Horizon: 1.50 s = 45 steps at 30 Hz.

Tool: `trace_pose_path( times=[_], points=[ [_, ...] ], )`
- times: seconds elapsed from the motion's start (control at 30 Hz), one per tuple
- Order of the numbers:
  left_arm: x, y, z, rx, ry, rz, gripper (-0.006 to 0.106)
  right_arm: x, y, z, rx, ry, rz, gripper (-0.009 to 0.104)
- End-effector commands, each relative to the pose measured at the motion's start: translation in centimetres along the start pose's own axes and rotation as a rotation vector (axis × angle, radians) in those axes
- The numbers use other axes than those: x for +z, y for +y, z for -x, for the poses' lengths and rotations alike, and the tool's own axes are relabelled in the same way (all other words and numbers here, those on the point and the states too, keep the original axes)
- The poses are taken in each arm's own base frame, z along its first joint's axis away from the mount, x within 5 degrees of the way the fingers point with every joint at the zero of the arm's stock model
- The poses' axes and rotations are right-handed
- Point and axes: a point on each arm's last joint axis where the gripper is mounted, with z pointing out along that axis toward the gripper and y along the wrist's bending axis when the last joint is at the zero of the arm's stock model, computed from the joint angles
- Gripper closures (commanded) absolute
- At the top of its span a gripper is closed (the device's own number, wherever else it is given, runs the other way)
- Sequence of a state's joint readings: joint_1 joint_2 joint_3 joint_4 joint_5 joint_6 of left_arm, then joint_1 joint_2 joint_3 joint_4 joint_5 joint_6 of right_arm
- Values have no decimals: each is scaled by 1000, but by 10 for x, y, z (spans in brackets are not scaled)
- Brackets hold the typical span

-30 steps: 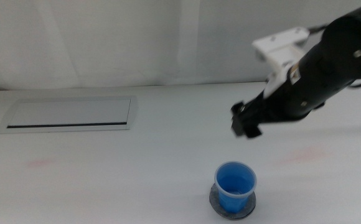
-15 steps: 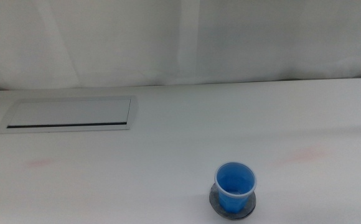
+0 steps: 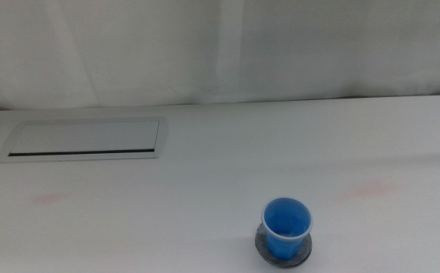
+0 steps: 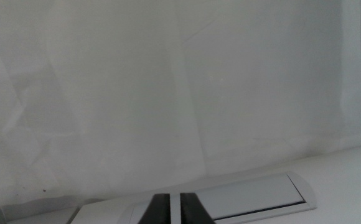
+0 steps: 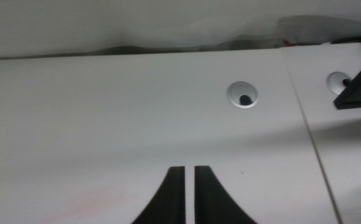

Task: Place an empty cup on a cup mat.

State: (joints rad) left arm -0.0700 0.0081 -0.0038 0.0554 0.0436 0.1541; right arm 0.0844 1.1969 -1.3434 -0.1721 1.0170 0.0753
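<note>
The bright blue cup (image 3: 287,225) stands upright and empty on the round grey cup mat (image 3: 263,244) near the front of the table in the middle view. No gripper is near it, and both arms are out of the middle view. My left gripper (image 4: 175,210) shows in the left wrist view with its jaws close together, holding nothing, facing the white backdrop. My right gripper (image 5: 189,194) shows in the right wrist view with its jaws close together, holding nothing, over bare table. The cup and mat are out of both wrist views.
A flat grey hatch panel (image 3: 83,139) is set in the table at the back left, also in the left wrist view (image 4: 249,196). A round cable grommet (image 5: 242,96) and a table seam lie ahead of the right gripper. A white backdrop closes the far side.
The right arm, which hung above and right of the cup a second ago, has withdrawn to the right and left the middle view. The cup stays on the mat.
</note>
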Motion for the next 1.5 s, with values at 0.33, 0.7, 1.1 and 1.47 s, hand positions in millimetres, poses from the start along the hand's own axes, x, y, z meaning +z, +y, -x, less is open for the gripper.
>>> trace_pose_path(
  times=[0.33,0.7,1.1,1.47],
  points=[
    [-2,-2,-10,-8,-12,3,103,-88,-5,-41,-2,-346,71,98],
    [-2,-2,-10,-8,-12,3,103,-119,-6,-173,52,-539,78,98],
    [-2,-2,-10,-8,-12,3,103,-17,13,-219,62,-553,128,98],
    [-2,-2,-10,-8,-12,3,103,5,17,-238,10,-518,117,98]
  ],
)
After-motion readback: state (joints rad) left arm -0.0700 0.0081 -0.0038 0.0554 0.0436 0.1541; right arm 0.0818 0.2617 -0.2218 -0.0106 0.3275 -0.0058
